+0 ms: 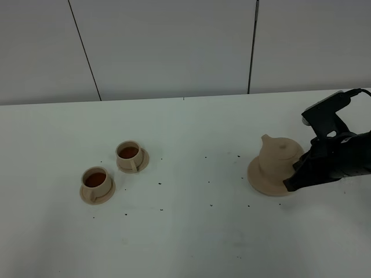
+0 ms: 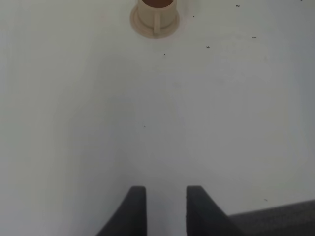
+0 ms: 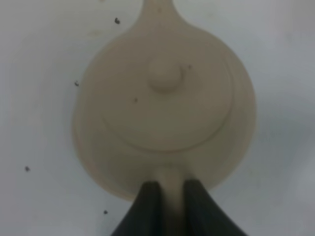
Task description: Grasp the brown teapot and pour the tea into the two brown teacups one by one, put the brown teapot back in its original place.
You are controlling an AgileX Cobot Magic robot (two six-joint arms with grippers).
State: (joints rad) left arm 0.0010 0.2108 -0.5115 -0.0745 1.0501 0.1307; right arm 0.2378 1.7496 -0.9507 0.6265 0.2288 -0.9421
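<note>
Both cups (image 1: 97,180) (image 1: 129,154) toward the desk's left side hold dark tea, so I judge pouring done. The teapot (image 1: 280,155) sits upright on its plate (image 1: 258,178) near the right edge. Your right gripper (image 3: 172,189) is clamped on the pot's handle; release and withdrawal remain. Your left gripper (image 2: 166,206) holds nothing, fingers slightly parted above bare desk.
</note>
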